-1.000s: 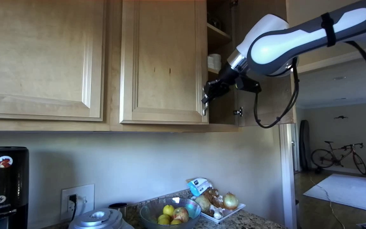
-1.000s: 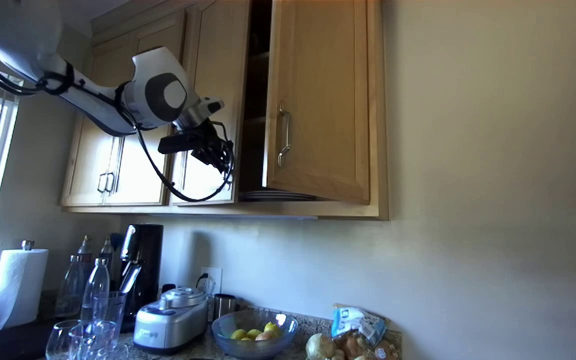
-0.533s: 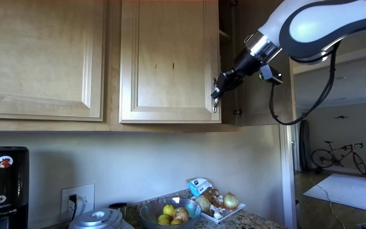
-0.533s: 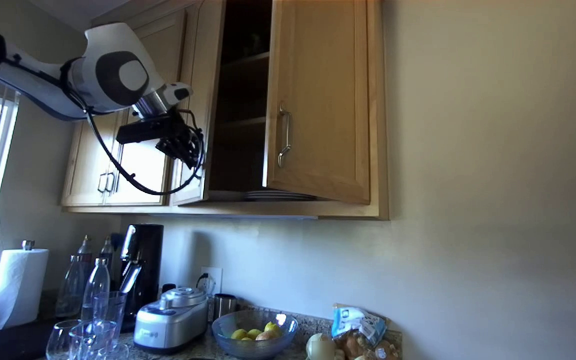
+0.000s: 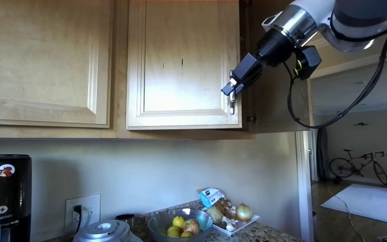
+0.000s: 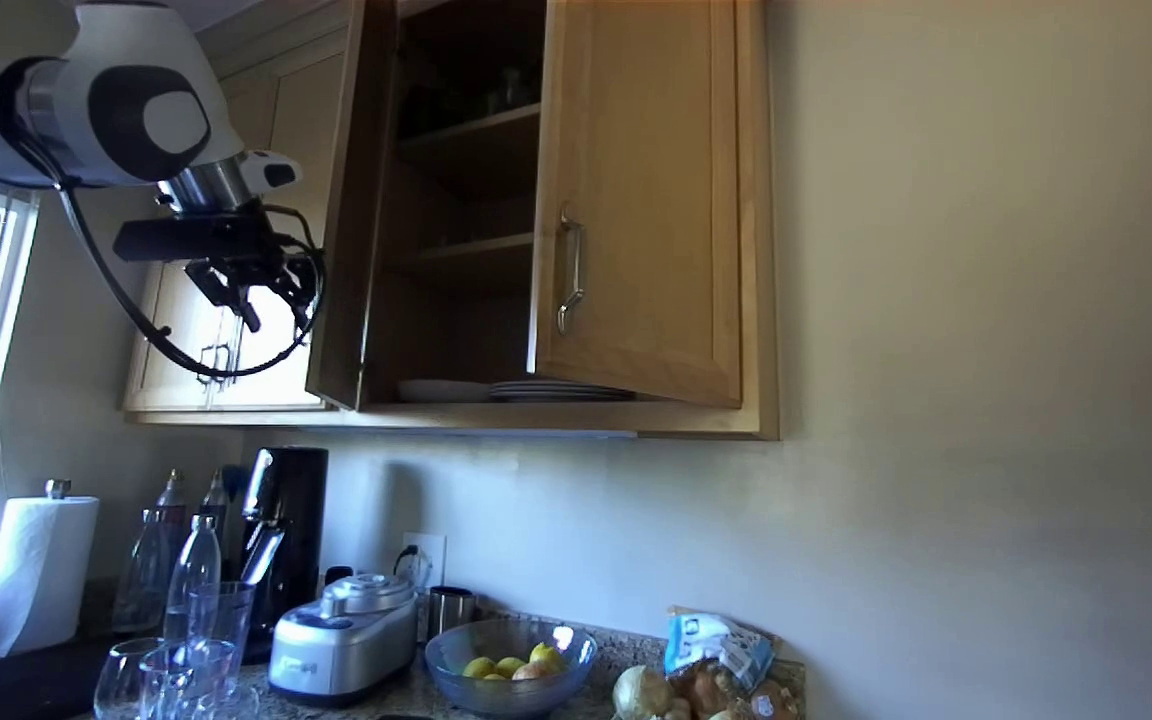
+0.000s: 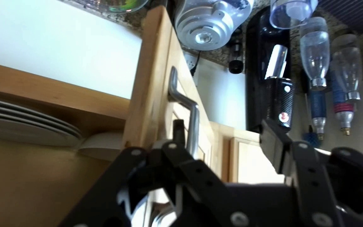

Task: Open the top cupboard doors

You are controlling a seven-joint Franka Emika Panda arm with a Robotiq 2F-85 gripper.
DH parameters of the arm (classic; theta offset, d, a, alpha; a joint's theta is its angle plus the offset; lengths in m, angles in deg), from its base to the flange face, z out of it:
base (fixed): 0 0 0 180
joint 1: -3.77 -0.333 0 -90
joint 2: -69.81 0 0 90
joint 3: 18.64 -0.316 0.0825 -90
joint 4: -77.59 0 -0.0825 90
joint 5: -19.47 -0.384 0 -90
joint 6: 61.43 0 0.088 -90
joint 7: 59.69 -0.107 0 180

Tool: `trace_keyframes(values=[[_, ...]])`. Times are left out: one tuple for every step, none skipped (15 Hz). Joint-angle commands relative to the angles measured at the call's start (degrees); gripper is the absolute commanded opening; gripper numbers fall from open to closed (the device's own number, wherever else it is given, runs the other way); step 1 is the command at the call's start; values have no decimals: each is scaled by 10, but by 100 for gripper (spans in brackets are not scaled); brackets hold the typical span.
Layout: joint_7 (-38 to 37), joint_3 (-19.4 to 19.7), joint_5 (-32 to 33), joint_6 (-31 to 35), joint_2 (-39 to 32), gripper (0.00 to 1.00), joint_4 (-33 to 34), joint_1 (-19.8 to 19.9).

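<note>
Both light-oak top cupboard doors stand swung out. One door (image 5: 183, 43) shows its raised-panel front; in the other exterior picture its dark inner face (image 6: 341, 250) stands well out from the cabinet. The second door (image 6: 646, 180) with its silver handle (image 6: 571, 270) is partly swung out. At the first door's bar handle (image 7: 193, 126), my gripper (image 7: 224, 129) has its jaws spread apart. One finger (image 7: 179, 132) sits between handle and door panel; the opposite finger (image 7: 273, 145) is well clear of the bar. The handle's lower end (image 5: 232, 106) shows below the fingertips.
Inside the cupboard are shelves (image 6: 476, 250) and stacked plates (image 7: 24, 123). Another oak door (image 5: 39, 60) adjoins. Below on the counter stand a food processor (image 6: 346, 640), a black appliance (image 5: 3, 191), a fruit bowl (image 6: 511, 690), bottles (image 6: 198, 560) and glasses.
The first door has swung much further out from the cabinet, with my gripper travelling along at its handle. The jaws have now spread apart. The second door has not moved.
</note>
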Motion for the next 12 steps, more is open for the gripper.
trace_keyframes(values=[[77,37,-58,-36,-9,93,1,-67],[100,52,-73,-51,-5,98,5,-81],[123,65,-86,-63,-1,100,8,-90],[138,71,-93,-69,5,100,10,-90],[150,78,-100,-73,8,100,12,-90],[151,77,-101,-75,22,100,12,-82],[150,78,-104,-74,27,100,12,-77],[144,74,-105,-73,35,100,13,-71],[137,75,-110,-80,41,100,15,-72],[127,72,-118,-84,50,100,14,-72],[119,68,-127,-87,60,100,12,-72],[109,62,-133,-88,71,100,8,-68]])
